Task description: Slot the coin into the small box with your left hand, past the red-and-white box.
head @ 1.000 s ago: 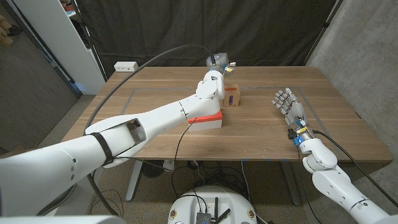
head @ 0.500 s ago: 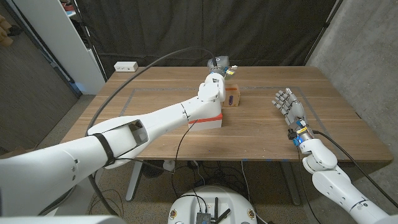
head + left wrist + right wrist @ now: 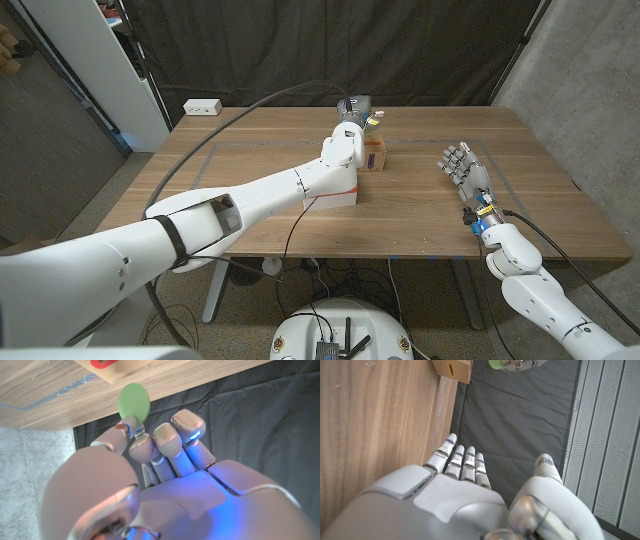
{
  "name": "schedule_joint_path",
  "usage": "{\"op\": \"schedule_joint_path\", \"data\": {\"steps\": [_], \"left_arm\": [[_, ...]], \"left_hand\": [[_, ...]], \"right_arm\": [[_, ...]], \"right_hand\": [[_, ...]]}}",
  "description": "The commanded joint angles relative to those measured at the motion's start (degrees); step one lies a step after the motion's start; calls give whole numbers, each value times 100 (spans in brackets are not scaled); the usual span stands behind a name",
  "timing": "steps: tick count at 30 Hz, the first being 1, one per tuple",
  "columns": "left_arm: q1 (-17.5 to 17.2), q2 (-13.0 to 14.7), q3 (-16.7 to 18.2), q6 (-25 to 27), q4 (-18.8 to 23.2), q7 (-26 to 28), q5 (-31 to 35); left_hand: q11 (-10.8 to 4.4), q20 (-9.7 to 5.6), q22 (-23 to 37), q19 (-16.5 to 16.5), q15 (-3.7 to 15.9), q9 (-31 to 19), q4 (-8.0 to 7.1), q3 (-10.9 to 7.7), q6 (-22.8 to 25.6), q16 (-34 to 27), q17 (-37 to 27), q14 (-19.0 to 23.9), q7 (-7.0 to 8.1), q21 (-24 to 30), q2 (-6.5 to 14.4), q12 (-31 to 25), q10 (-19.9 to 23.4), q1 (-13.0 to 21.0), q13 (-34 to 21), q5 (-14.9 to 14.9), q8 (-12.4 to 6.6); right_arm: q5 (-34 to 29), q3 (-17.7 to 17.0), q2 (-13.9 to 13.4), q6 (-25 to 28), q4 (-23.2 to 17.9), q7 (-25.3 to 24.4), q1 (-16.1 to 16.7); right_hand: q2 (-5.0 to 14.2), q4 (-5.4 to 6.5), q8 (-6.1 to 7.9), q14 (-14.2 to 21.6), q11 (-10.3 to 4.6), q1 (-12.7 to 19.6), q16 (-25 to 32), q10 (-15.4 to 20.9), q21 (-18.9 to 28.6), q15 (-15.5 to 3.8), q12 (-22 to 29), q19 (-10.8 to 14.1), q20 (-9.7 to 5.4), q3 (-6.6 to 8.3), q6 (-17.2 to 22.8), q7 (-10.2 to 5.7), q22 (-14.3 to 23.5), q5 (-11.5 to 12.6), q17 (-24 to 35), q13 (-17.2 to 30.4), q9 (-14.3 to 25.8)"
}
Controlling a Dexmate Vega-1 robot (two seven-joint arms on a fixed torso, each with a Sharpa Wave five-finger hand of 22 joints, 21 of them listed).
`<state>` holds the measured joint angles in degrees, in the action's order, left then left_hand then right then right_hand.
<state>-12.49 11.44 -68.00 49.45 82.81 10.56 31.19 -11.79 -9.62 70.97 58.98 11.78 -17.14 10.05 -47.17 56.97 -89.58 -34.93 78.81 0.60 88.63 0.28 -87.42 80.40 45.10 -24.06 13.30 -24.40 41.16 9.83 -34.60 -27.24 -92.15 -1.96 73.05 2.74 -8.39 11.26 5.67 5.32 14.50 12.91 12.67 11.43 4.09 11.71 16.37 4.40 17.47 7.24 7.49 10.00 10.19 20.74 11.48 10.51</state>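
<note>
L hand [image 3: 355,108] raised over far side of table [image 3: 260,235], above and just behind small box [image 3: 373,157]; pinches green coin [image 3: 134,401] at fingertips [image 3: 131,430], coin sticking out past them on edge. Head view: coin a tiny speck, hard to make out. Red-and-white box [image 3: 335,193] mostly hidden under L arm. Small box top slot red, contents can't tell; box cut off in L wrist view. R hand [image 3: 463,168] well apart to the right, fingers spread, holds nothing.
</note>
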Motion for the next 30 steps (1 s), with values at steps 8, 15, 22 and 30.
{"op": "schedule_joint_path", "data": {"steps": [8, 15, 22, 30], "left_arm": [[-59, -118, -80, -388, -385, 111, 126], [-73, -230, -123, -488, -620, 274, 235], [-115, -314, -49, -561, -762, 327, 181], [-102, -367, -46, -674, -932, 346, 144]], "left_hand": [[-25, -260, 6, 5, 7, -63, 26, 12, 48, 24, -20, 27, 39, 22, -18, 3, 11, 2, -21, 10, -40], [-26, -260, 10, -10, 6, -75, 29, 7, 50, 23, -29, 25, 42, 23, -14, -15, 16, 13, -57, 10, -46], [-25, -259, 7, 0, 8, -69, 28, 13, 60, 35, -18, 10, 47, 27, -8, 11, 6, 25, -37, 9, -45], [-27, -260, 7, 3, 9, -82, 29, 17, 66, 22, -30, 21, 52, 23, -13, 5, 4, 28, -58, 8, -54]], "right_arm": [[7, -26, 7, 11, 4, -28, 21], [16, -20, 9, 31, 23, -22, 6], [6, -1, 25, 17, 67, -4, -22], [5, 2, 22, 43, 78, -22, -45]], "right_hand": [[50, -24, 8, 48, -6, 8, 11, 29, -6, -10, -3, 44, 0, 12, 12, -37, 8, 36, -7, 7, 23], [53, -26, 9, 48, -10, 16, 11, 33, -6, -15, -2, 45, -1, 16, 14, -37, 8, 37, -9, 7, 23], [55, -27, 8, 44, -16, 21, 10, 31, -6, -17, -3, 46, -2, 18, 11, -35, 8, 38, -10, 7, 23], [57, -29, 6, 44, -5, 29, 10, 30, -6, -19, -3, 47, 0, 22, 6, -32, 8, 39, -13, 7, 23]]}}
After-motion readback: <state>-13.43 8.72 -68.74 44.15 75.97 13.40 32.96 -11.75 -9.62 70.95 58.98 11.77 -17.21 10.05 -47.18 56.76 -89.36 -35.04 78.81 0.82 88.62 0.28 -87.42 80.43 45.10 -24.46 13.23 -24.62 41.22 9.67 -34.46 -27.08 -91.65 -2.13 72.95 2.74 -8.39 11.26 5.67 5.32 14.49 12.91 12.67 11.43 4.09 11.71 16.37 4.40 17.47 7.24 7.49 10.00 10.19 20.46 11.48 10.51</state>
